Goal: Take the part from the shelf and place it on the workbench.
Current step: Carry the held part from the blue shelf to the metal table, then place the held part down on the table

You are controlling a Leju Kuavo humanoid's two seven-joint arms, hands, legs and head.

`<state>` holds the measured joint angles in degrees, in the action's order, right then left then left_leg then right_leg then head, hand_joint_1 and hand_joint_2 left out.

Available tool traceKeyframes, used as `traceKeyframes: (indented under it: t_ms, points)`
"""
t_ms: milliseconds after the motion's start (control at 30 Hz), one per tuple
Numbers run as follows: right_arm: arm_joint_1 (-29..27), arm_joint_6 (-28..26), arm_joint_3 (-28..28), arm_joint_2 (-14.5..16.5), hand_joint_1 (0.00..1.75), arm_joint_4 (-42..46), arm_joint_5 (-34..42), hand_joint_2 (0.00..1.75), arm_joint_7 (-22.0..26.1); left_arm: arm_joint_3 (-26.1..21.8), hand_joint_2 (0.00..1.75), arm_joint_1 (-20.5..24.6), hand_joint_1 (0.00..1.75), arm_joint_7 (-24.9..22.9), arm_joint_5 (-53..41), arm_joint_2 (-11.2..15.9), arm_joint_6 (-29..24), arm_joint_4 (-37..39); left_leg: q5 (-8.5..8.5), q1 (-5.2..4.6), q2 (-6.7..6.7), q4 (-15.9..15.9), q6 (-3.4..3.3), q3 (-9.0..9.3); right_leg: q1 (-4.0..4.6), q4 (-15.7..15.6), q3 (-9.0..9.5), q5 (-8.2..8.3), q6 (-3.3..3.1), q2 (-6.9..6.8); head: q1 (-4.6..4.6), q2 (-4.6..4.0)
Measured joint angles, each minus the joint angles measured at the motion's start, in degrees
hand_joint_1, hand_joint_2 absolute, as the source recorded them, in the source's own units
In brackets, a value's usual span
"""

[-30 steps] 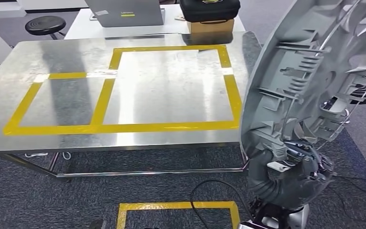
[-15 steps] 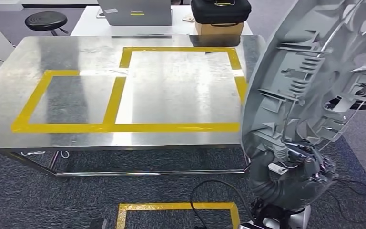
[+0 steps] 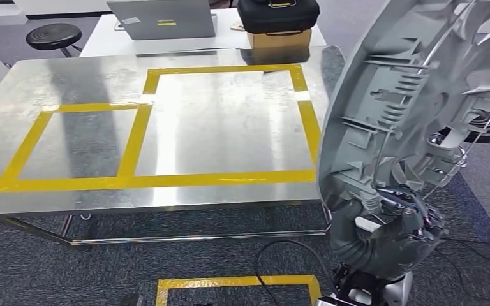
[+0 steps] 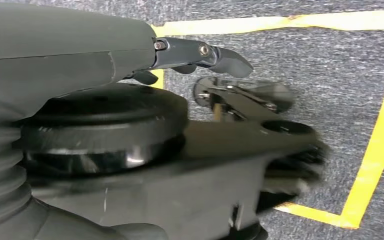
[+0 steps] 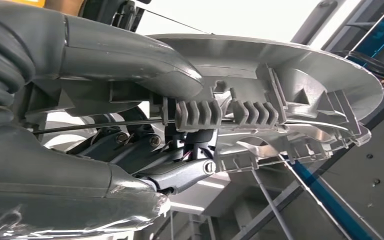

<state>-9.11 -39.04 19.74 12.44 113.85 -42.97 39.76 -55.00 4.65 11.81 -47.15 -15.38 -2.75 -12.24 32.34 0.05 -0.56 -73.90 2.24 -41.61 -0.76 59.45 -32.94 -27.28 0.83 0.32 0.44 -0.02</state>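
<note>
Part [image 3: 415, 95] is riding upright in your right hand [image 3: 389, 233], gripping its rim; desk [image 3: 70, 76] placement remaining.

Light: bright, even indoor light.
Glare: pale streaks on the steel workbench [image 3: 166, 121].
Shadow: dark band across its left half.
Blur: left wrist view smeared; right wrist background washed white.
</note>
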Motion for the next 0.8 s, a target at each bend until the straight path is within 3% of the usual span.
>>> traceKeyframes:
  t_ms: [33, 100, 167, 333, 367, 433, 467, 500, 533, 567, 600, 633, 700, 800]
  points:
    - [0.0, 0.0, 0.0, 0.0, 1.75, 0.0, 0.18, 1.75, 0.0, -0.01, 1.75, -0.02, 0.0, -0.08, -0.03, 0.01, -0.1, 0.0, -1.87, 0.02, 0.0, 1.16, -0.03, -0.06, -0.04, 0.0, 0.31, -0.23, 0.08, 0.1, 0.0, 0.0]
    - [0.0, 0.0, 0.0, 0.0, 1.75, 0.0, 0.77, 1.75, 0.0, -0.02, 1.75, -0.01, 0.0, -0.16, -0.04, 0.02, -0.29, 0.0, -6.86, 0.11, 0.04, 7.79, -0.08, 2.3, -0.15, -0.02, 1.09, -0.84, 0.5, 0.25, 0.01, 0.0]
    - [0.01, 0.0, 0.0, 0.01, 1.75, 0.0, 1.29, 1.75, 0.01, -0.02, 1.75, 0.08, 0.0, -0.27, -0.04, -0.05, -0.38, 0.0, -8.88, 0.11, 0.0, 13.73, -0.31, 4.95, 0.0, 0.04, 1.49, -1.47, 1.14, 0.4, -0.07, 0.01]
    - [0.03, 0.0, -0.02, 0.02, 1.75, 0.0, 1.71, 1.75, 0.01, -0.06, 1.75, 0.09, 0.0, -0.34, -0.11, -0.32, -0.32, 0.0, -7.83, 0.09, -0.11, 15.59, -2.09, 5.85, 0.15, 0.6, 1.12, -2.71, 2.59, 0.24, 0.3, 0.0]
    - [0.02, 0.0, -0.04, 0.02, 1.75, 0.01, 1.6, 1.75, 0.01, -0.07, 1.75, 0.11, 0.0, -0.22, -0.15, -0.34, -0.14, 0.0, -7.56, 0.15, -0.14, 15.66, -2.45, 6.01, 0.17, 2.82, 0.07, -3.91, 2.72, 0.19, 0.42, 0.0]
    - [0.01, 0.0, -0.14, 0.02, 1.75, 0.02, 1.04, 1.75, 0.02, -0.08, 1.75, 0.07, 0.0, 0.18, -0.24, -0.35, 0.58, 0.0, -6.71, 0.04, -0.2, 15.69, -3.04, 6.39, 0.24, 10.48, -4.11, -6.87, 2.74, 0.13, 0.65, 0.0]
    - [0.0, 0.0, -0.21, 0.02, 1.75, 0.02, 0.79, 1.75, 0.02, -0.08, 1.75, 0.01, 0.0, 0.4, -0.26, -0.35, 1.03, 0.0, -6.16, -0.07, -0.22, 15.69, -3.27, 6.72, 0.26, 14.17, -6.41, -7.7, 2.7, 0.13, 0.68, 0.0]
    - [-0.02, 0.0, -0.28, 0.02, 1.75, 0.02, 0.64, 1.75, 0.02, -0.09, 1.75, -0.07, 0.0, 0.57, -0.28, -0.35, 1.4, 0.0, -5.72, -0.17, -0.23, 15.69, -3.4, 7.24, 0.27, 16.29, -7.99, -7.44, 2.64, 0.13, 0.7, 0.0]
    - [-0.03, 0.0, -0.34, 0.02, 1.75, 0.02, 0.6, 1.75, 0.01, -0.09, 1.75, -0.14, 0.0, 0.69, -0.3, -0.35, 1.66, 0.0, -5.22, -0.24, -0.23, 15.69, -3.44, 7.95, 0.27, 16.13, -8.47, -5.99, 2.56, 0.13, 0.71, 0.0]
    - [-0.04, 0.0, -0.39, 0.02, 1.75, 0.03, 0.59, 1.75, 0.01, -0.1, 1.75, -0.18, 0.0, 0.78, -0.31, -0.35, 1.83, 0.0, -4.77, -0.29, -0.23, 15.69, -3.37, 8.83, 0.28, 13.74, -7.83, -3.59, 2.44, 0.12, 0.73, 0.0]
    - [-0.04, 0.0, -0.41, 0.02, 1.75, 0.05, 0.59, 1.75, 0.01, -0.1, 1.75, -0.2, 0.0, 0.84, -0.32, -0.35, 1.94, 0.0, -4.25, -0.31, -0.23, 15.7, -3.23, 9.73, 0.27, 9.88, -6.44, -0.81, 2.29, 0.1, 0.74, 0.0]
    - [-0.04, 0.0, -0.42, 0.03, 1.75, 0.08, 0.58, 1.75, 0.01, -0.1, 1.75, -0.19, 0.0, 0.89, -0.33, -0.36, 2.0, 0.0, -3.69, -0.4, -0.23, 15.66, -2.98, 10.5, 0.34, 6.16, -4.9, 0.95, 2.15, 0.05, 0.72, 0.0]
    - [-0.03, 0.0, -0.42, 0.08, 1.75, 0.14, 0.57, 1.75, 0.03, -0.1, 1.75, -0.19, 0.0, 0.92, -0.35, -0.35, 2.11, -0.01, -2.67, -0.5, -0.29, 15.63, -2.39, 11.38, 0.53, 1.77, -2.71, 1.68, 1.73, -0.01, 0.68, 0.01]
    - [-0.04, 0.0, -0.48, 0.18, 1.75, 0.27, 0.74, 1.75, 0.01, -0.1, 1.75, -0.12, 0.0, 0.68, -0.37, -0.38, 1.63, -0.03, -2.15, -0.34, -0.29, 15.65, -1.41, 12.09, 0.67, 1.01, -1.67, 0.81, 0.92, 0.16, 0.62, 0.01]
